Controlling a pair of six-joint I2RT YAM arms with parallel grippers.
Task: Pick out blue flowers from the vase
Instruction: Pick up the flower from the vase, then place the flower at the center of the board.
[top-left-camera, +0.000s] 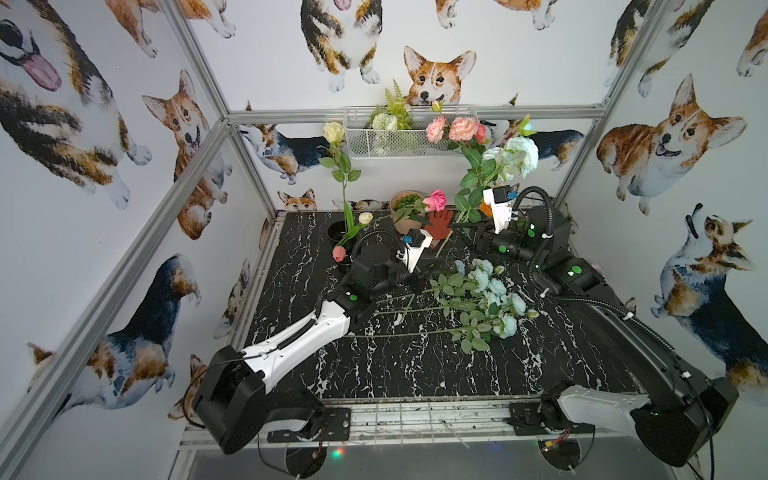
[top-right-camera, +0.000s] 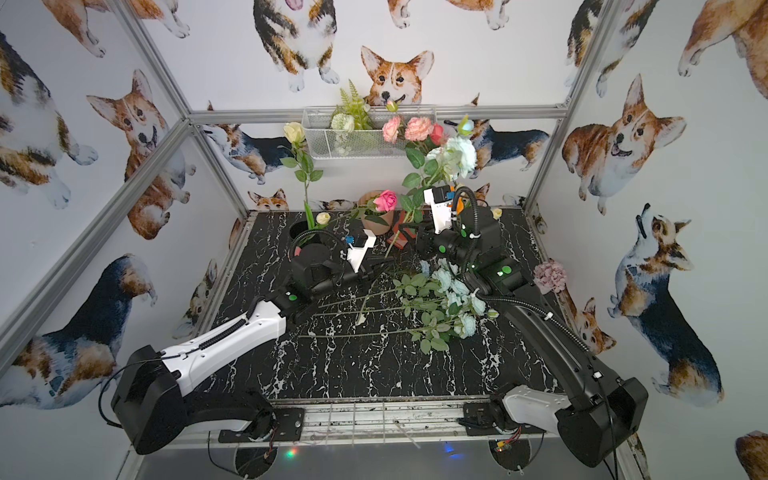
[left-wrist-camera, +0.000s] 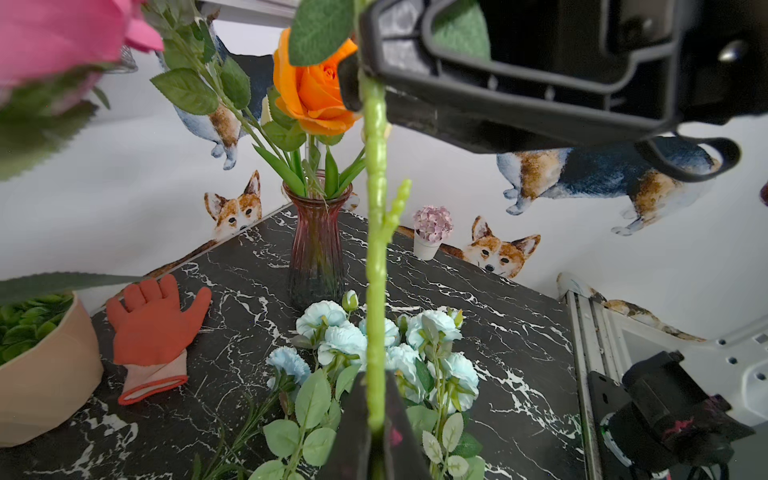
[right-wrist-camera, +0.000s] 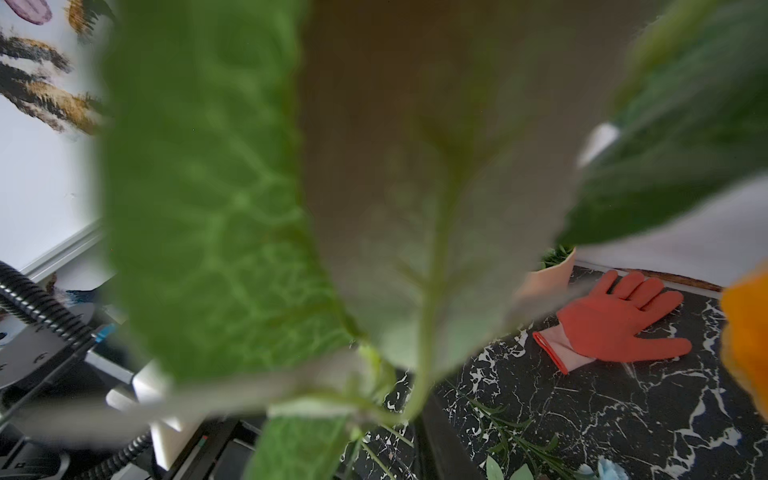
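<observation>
Several pale blue flowers (top-left-camera: 494, 291) (top-right-camera: 457, 299) (left-wrist-camera: 345, 336) lie on the black marble table. One more blue flower (top-left-camera: 521, 153) (top-right-camera: 459, 156) stands tall on a long green stem (left-wrist-camera: 376, 208). My left gripper (top-left-camera: 434, 264) (left-wrist-camera: 376, 376) is shut on that stem's lower end. Higher up, my right gripper (top-left-camera: 473, 237) (top-right-camera: 415, 241) stands around the same stem with its jaws parted; table shows between stem and finger (right-wrist-camera: 440, 440). Blurred leaves (right-wrist-camera: 216, 208) fill the right wrist view. The ribbed glass vase (left-wrist-camera: 318, 249) holds an orange rose (left-wrist-camera: 316, 91) and other stems; in both top views my right arm hides it.
A red glove (top-left-camera: 440, 224) (left-wrist-camera: 153, 320) and a beige pot of greenery (top-left-camera: 405, 212) sit at the back. A black pot with a yellow rose (top-left-camera: 336, 230) stands back left. Pink blooms (top-left-camera: 457, 129) rise by a wire basket (top-left-camera: 409, 133). A small potted hydrangea (top-right-camera: 548, 276) is at the right edge.
</observation>
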